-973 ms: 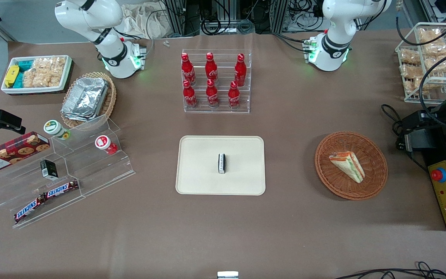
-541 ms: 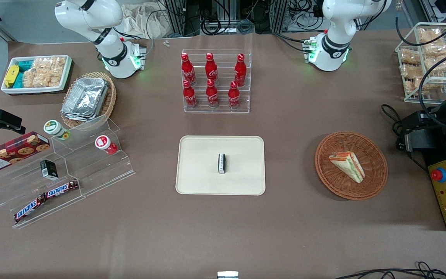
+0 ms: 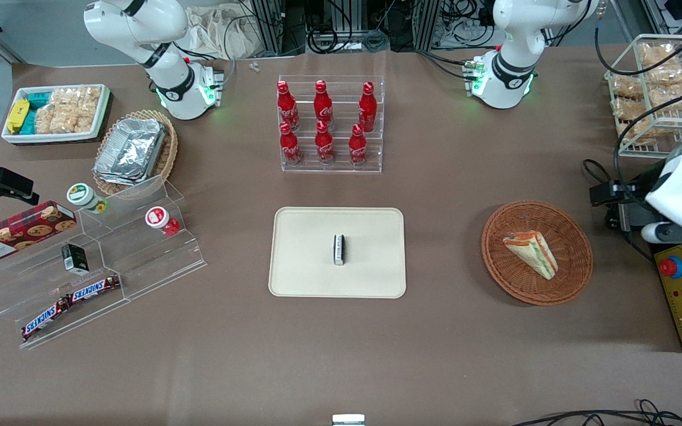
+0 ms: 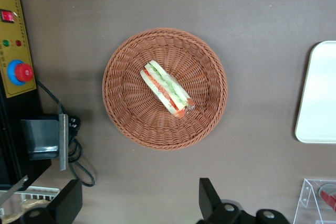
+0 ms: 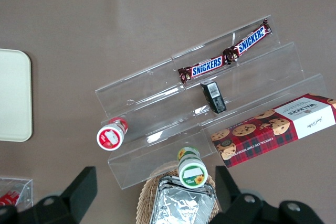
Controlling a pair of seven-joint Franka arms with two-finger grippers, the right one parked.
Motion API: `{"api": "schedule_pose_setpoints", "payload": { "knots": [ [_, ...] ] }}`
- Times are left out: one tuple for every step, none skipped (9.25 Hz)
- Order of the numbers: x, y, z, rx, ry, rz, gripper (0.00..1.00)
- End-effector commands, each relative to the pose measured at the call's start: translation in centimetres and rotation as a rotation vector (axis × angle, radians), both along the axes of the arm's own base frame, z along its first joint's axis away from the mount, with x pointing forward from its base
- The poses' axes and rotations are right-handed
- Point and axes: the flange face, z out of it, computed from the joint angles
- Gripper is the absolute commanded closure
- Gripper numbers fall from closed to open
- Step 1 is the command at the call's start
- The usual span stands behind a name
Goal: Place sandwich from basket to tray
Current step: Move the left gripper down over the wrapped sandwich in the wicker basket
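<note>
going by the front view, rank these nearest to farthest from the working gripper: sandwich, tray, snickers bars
The gripper sits beside the basket, at the working arm's end.
1. sandwich, in the basket
2. tray, mid-table
3. snickers bars, on the clear stand toward the parked arm's end

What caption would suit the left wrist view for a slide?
Open tool above the table beside the basket, which holds the wrapped sandwich; tray edge visible.

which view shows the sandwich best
The left wrist view: it looks straight down on the sandwich lying in the basket, filling layers plain, with the open gripper above the table beside the basket. The front view shows it smaller. The right wrist view does not show it.
</note>
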Motion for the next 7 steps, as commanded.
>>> {"api": "schedule_pose_setpoints", "payload": {
  "knots": [
    [-2.1, -0.6, -2.8, 0.028, -0.032, 0.064, 0.00],
    [-2.8, -0.7, -5.1, 0.031, -0.052, 0.097, 0.00],
    [-3.2, -0.8, -7.0, 0.036, -0.057, 0.161, 0.00],
    [-3.1, -1.2, -8.9, 0.038, -0.060, 0.225, 0.00],
    [-2.9, -2.0, -11.0, 0.042, -0.062, 0.348, 0.01],
    [-2.4, -2.5, -12.9, 0.051, -0.044, 0.459, 0.01],
    [-2.0, -2.8, -14.3, 0.053, -0.042, 0.524, 0.01]
  ]
}}
